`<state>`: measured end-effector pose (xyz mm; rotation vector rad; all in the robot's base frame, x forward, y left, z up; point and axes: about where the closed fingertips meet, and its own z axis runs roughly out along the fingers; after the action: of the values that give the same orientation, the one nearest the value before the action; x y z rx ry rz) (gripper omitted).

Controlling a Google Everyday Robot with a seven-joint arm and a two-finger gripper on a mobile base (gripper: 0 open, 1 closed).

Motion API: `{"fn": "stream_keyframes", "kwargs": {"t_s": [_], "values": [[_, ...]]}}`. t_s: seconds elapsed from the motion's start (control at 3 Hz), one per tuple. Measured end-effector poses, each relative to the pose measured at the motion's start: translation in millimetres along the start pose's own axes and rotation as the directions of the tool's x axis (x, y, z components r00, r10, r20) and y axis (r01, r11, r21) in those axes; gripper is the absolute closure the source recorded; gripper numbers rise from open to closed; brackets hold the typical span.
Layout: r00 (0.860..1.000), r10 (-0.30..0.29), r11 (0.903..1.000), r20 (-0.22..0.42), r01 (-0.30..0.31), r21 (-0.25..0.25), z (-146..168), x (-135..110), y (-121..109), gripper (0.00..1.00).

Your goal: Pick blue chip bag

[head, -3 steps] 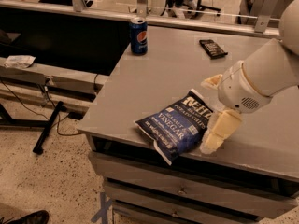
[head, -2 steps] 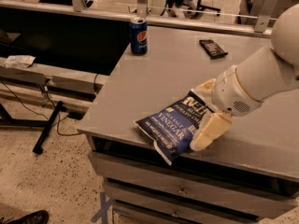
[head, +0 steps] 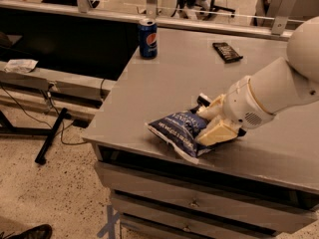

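Note:
The blue chip bag [head: 174,129] lies near the front edge of the grey table [head: 174,78], its crimped end hanging slightly over the edge. My gripper [head: 203,126] comes in from the right on the white arm [head: 279,91]. Its two cream fingers [head: 217,133] are closed on the right end of the bag, one above and one below. The bag looks bunched up between them and still rests on the table.
A blue Pepsi can [head: 147,39] stands at the table's far left corner. A small black flat bar [head: 227,52] lies at the back. Drawers [head: 189,200] sit below the table front. A shoe [head: 30,231] shows on the floor at bottom left.
The gripper has moved left and down onto the bag, and its fingers have come together around the bag's right end. The bag has bunched up and shifted slightly.

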<state>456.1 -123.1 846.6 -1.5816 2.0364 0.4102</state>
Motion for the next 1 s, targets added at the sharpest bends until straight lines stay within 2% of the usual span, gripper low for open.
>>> {"fn": "stream_keyframes", "kwargs": {"t_s": [0.33, 0.67, 1.0], "values": [[1.000, 0.004, 0.9998, 0.010, -0.005, 0.020, -6.5, -3.6, -5.0, 0.92], [0.991, 0.022, 0.9960, 0.130, -0.033, 0.083, -33.6, -31.7, -32.6, 1.00], [0.976, 0.029, 0.9899, 0.216, -0.058, 0.129, -53.1, -52.7, -54.0, 1.00]]}}
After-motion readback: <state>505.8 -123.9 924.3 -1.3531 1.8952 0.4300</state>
